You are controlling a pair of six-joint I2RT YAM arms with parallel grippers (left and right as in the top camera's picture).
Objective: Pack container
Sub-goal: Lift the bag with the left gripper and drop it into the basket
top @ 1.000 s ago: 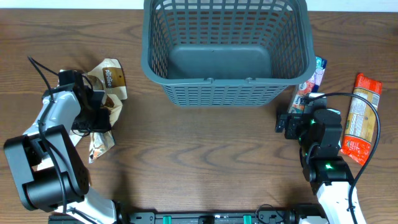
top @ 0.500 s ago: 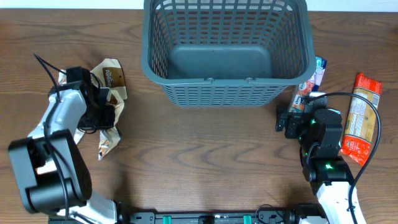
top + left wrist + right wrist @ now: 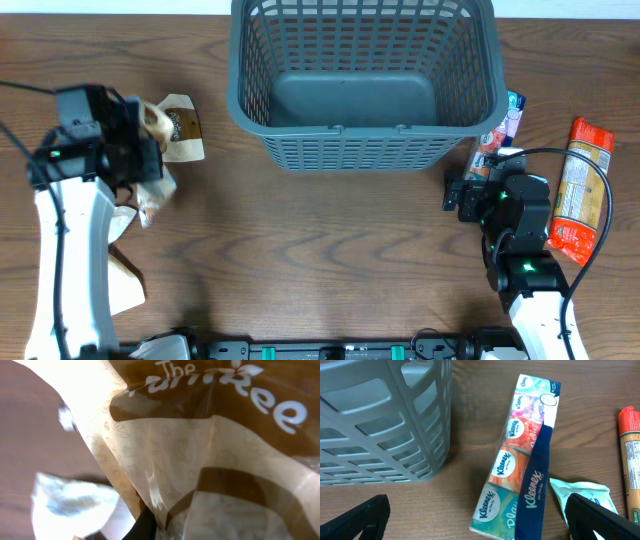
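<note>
We judged the snack packet [image 3: 200,485] light, crinkly, slippery, best pinched at a seam; left pincer [image 3: 140,165] clenched it, right pincer [image 3: 458,196] stayed open.

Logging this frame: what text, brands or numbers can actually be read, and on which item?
"Kleenex": repeated on the tissue multipack lying beside the container.
"The": white script on the brown snack packet; the larger word under it is blurred, ending in "ee".
Print on the orange-red packet: too small to read.
The white pouch: no legible text.
</note>
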